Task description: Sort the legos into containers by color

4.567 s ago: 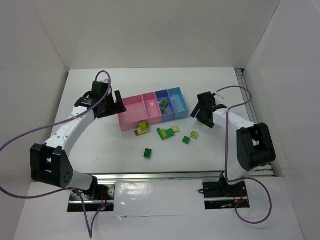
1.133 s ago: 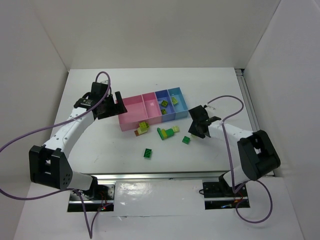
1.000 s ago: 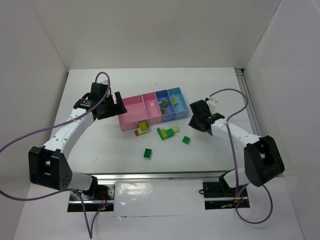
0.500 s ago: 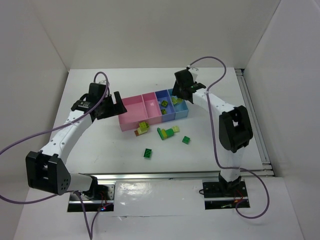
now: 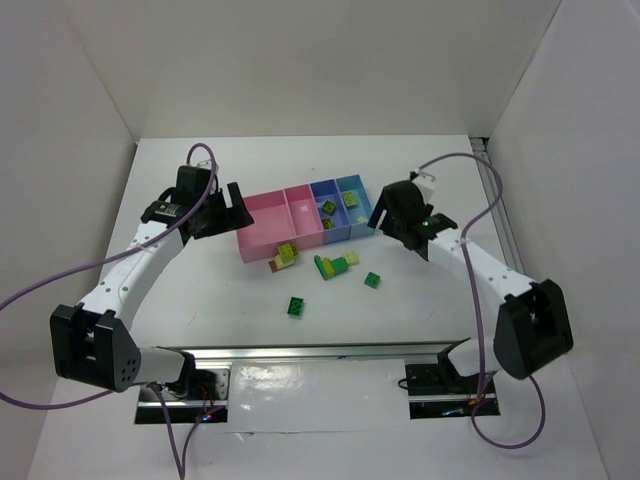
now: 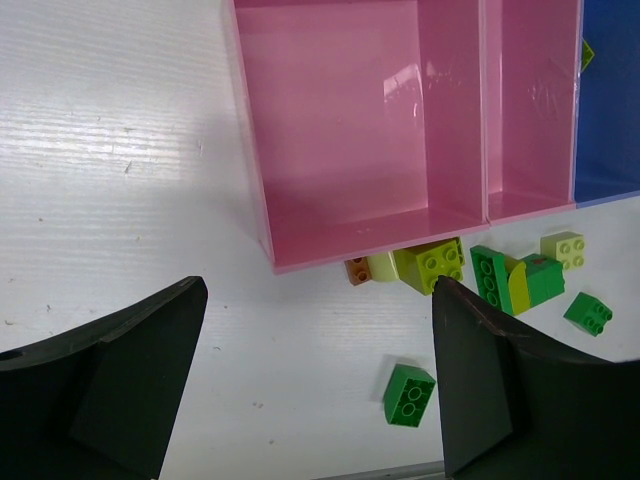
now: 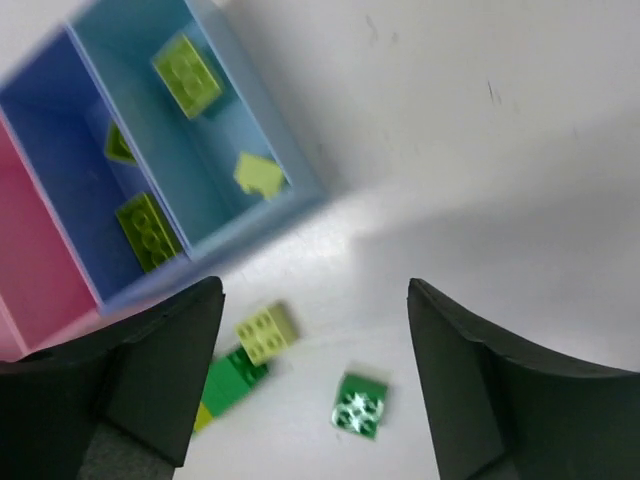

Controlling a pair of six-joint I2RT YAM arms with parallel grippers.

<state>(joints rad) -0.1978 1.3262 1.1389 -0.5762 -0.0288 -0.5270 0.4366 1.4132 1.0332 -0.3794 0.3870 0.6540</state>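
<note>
Both my left gripper and right gripper gaped empty; an orange-brown lego lay half hidden at the wall of the large pink compartment; right wrist view blurred.

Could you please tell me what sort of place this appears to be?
Likely a robotics lab test cell: a white table enclosed by plain white walls, with the left arm and right arm mounted on a metal rail.
</note>
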